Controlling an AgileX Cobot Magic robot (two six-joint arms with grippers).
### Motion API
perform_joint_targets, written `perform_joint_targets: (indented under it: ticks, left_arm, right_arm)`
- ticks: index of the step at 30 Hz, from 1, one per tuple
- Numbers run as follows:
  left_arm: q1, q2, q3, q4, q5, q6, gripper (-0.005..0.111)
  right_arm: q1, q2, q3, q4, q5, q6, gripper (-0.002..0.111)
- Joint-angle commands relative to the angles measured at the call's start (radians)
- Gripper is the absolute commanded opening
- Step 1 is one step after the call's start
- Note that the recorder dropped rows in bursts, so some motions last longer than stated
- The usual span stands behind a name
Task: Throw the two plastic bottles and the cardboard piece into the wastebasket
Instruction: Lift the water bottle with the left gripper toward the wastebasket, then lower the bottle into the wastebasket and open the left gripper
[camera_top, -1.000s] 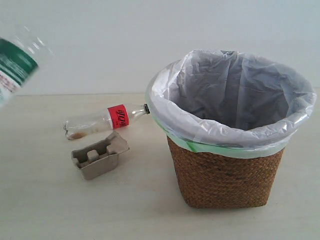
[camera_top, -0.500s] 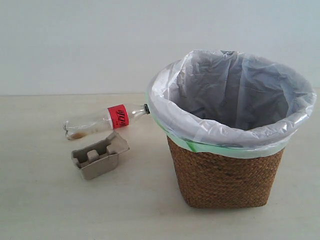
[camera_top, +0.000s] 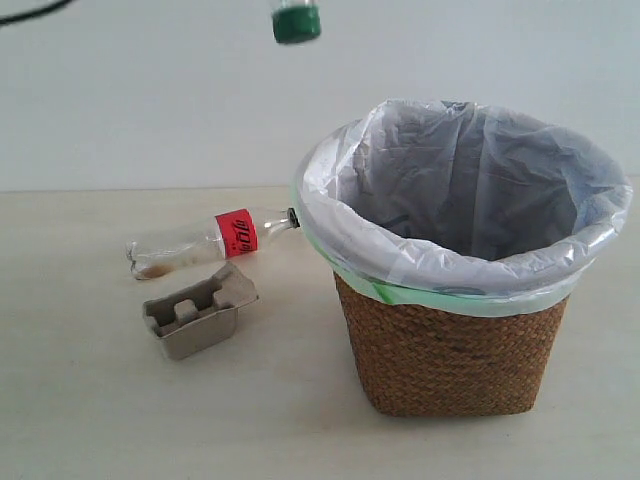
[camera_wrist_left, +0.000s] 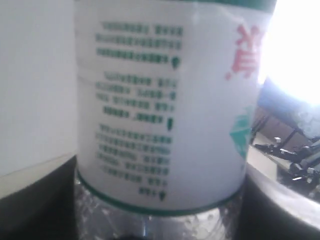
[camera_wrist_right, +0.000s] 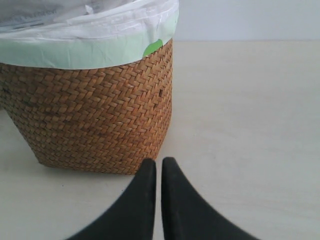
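Back in view at the top edge, the green-capped bottle (camera_top: 297, 22) hangs cap-down above and left of the wastebasket (camera_top: 450, 350), clamped by the left gripper (camera_wrist_left: 160, 225), while the right gripper (camera_wrist_right: 158, 165), jaws pressed together and holding nothing, is held well above the table, out of the exterior view, and the red-label bottle (camera_top: 200, 243) and cardboard piece (camera_top: 195, 318) lie further left.

The pale, matte table (camera_top: 90, 420) carries three things. The wastebasket (camera_top: 450, 355) stands upright on the right part, its woven base flat on the surface. To the left lies the red-label bottle (camera_top: 205, 242) on its side, its black cap pointing at the basket's lined rim; whether they touch cannot be told. Just in front of the bottle sits the cardboard piece (camera_top: 197, 312), hollow side up, its flap toward the basket.
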Motion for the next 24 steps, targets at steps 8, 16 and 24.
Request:
perform_joint_targets:
  ticks: [8,16,24]
  left_arm:
    - [0.225,-0.182,0.110,1.768,0.188,-1.226,0.004]
    - [0.459,-0.236,0.214,2.061,0.376,-1.343,0.004]
    - [0.483,-0.192,0.291,1.619,0.167,-1.164,0.004]
  right_arm:
    - [-0.003,-0.006,0.000,-0.006,-0.003,-0.001,0.000]
    - [-0.003,-0.006,0.000,-0.006,-0.003,-0.001,0.000]
    - [-0.003,-0.006,0.000,-0.006,-0.003,-0.001,0.000]
